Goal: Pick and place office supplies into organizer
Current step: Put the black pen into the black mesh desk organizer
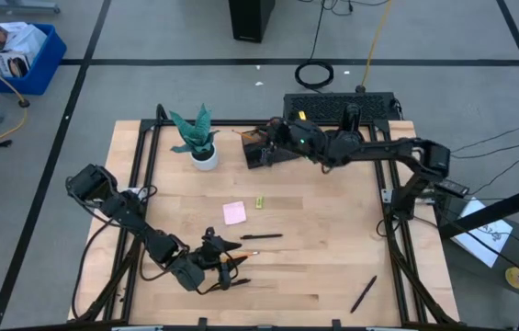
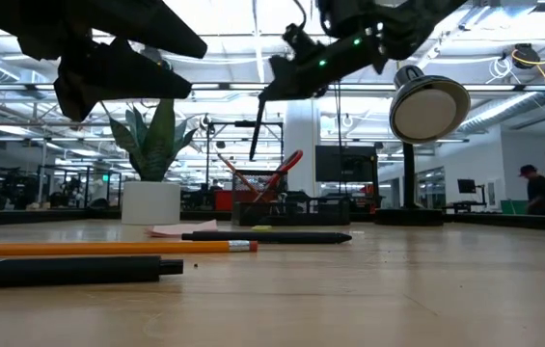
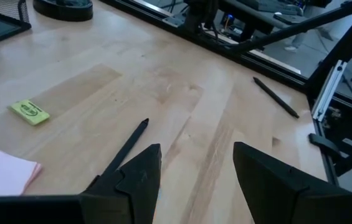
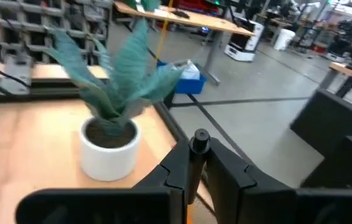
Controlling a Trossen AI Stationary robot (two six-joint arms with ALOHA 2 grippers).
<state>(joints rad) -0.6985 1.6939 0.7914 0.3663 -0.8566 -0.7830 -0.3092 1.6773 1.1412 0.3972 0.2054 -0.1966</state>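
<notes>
1. High view: right gripper (image 1: 273, 133) sits at upper centre of the frame, over the organizer (image 1: 261, 150) at the table's far edge, just right of the teal plant (image 1: 196, 131) in its white pot (image 1: 205, 158).
2. Right wrist view: fingers pinched narrow on a black pen (image 4: 199, 155), held upright between them; plant and pot close behind, at left of the frame.
3. Low view: the held pen (image 2: 256, 130) hangs above the organizer (image 2: 289, 210), apart from it; red-handled scissors (image 2: 270, 178) already stand tilted in the box.
4. High view: left gripper (image 1: 211, 253) is at lower centre-left, well above the table, near an orange pencil (image 1: 245, 253) and the loose pens.
5. Left wrist view: left fingers (image 3: 139, 177) spread fairly wide, nothing between them; a black pen (image 3: 126, 148) lies on the wood just ahead.
6. Still on the table: pink sticky-note pad (image 1: 234, 213) and tiny yellow piece (image 1: 259, 202) mid-frame, black pen (image 1: 261, 236) below them, another pen (image 1: 363, 294) lower right.
</notes>
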